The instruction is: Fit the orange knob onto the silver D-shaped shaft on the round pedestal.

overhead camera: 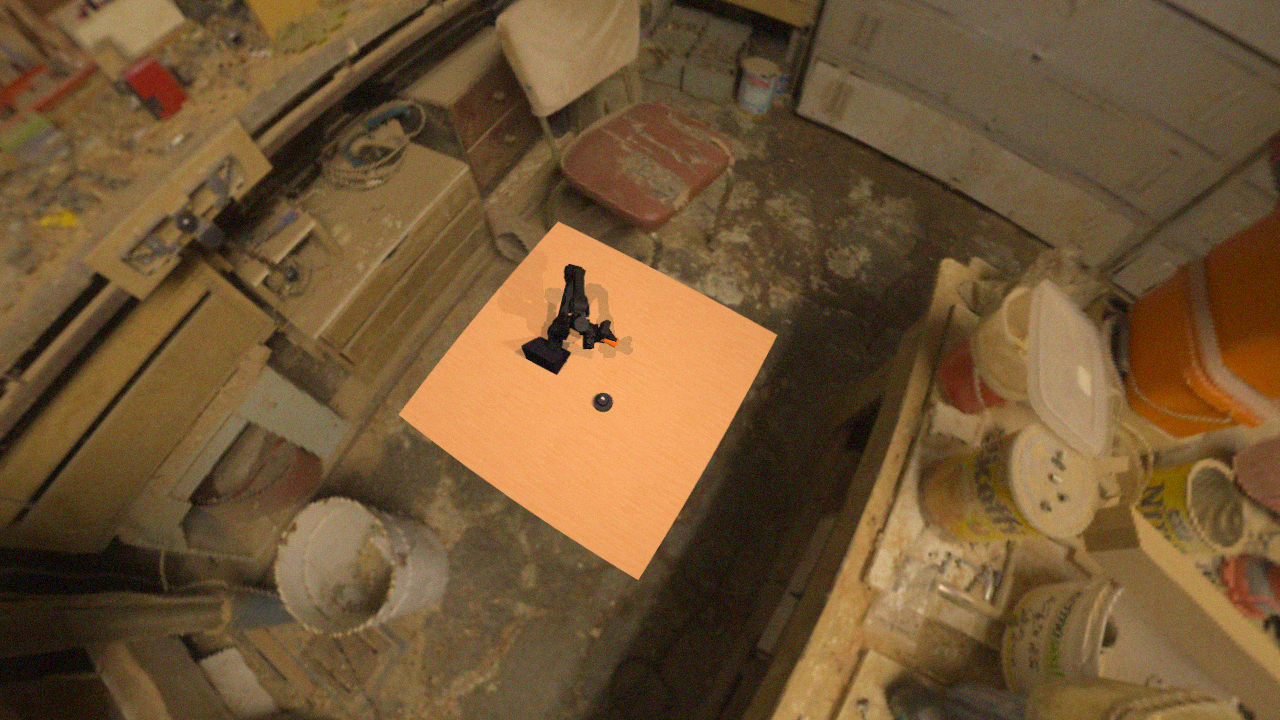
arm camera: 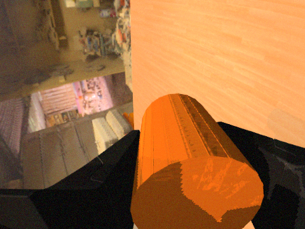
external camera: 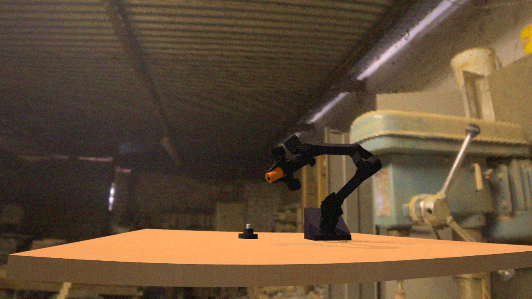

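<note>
The orange knob (overhead camera: 609, 342) (external camera: 274, 175) (arm camera: 187, 143) is held well above the table, tilted far over, its end with the dark hole facing outward and slightly down in the exterior view. The hole's flat side is too small to make out. My gripper (overhead camera: 608, 339) (external camera: 279, 173) (arm camera: 176, 133) is shut on the knob, one finger on each side. The dark round pedestal (overhead camera: 603, 407) (external camera: 248, 236) stands on the table, away from the gripper and much lower. Its silver shaft (overhead camera: 603, 400) (external camera: 248, 226) points straight up and is bare; its flat side cannot be made out. The pedestal is out of the wrist view.
The arm's dark base block (overhead camera: 546, 355) (external camera: 311, 224) stands on the wooden table (overhead camera: 626, 501) (external camera: 167, 249), beside the pedestal with a gap between them. The table's edge shows at the left in the wrist view. Workshop benches, a chair and buckets lie beyond the table.
</note>
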